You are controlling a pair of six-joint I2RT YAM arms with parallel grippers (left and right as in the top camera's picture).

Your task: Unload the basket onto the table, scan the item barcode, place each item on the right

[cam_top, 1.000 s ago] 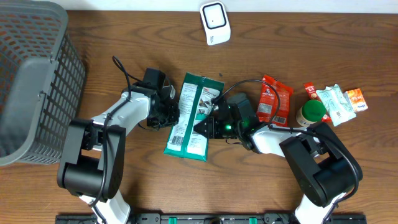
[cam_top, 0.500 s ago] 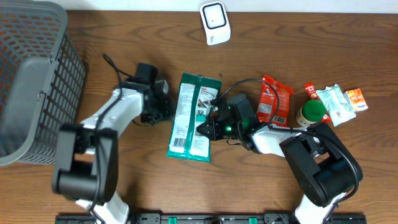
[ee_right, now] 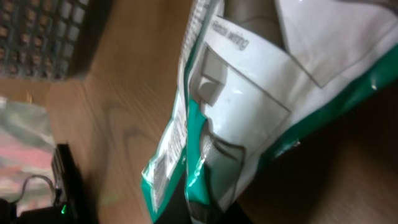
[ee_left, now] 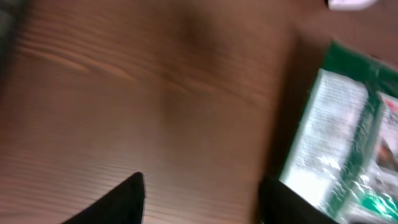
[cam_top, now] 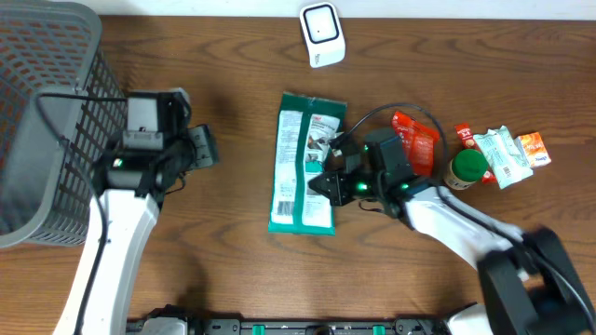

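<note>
green-and-white packet (cam_top: 303,177): held up over mid tabletop (cam_top: 233,251), long side running near to far, right edge clenched in the right fingers (cam_top: 328,183). left fingers (ee_left: 124,199): released, parted over bare wood, well apart from the packet's left side, holding nothing. red pouch (cam_top: 416,144), green-capped jar (cam_top: 466,169), small sachets (cam_top: 507,151): right of packet. grey mesh basket (cam_top: 93,84): far left. white scanner (cam_top: 322,34): far edge, beyond the packet

The counter (cam_top: 233,279) is dark brown wood, its wavy grain running sideways beneath and around the left gripper (cam_top: 200,147) and the right gripper (cam_top: 321,181). Beyond both grippers, along the far edge, runs a thin pale strip (cam_top: 186,7); whether wall or rim cannot be told. Light falls soft and even, shadows short and blurred.
</note>
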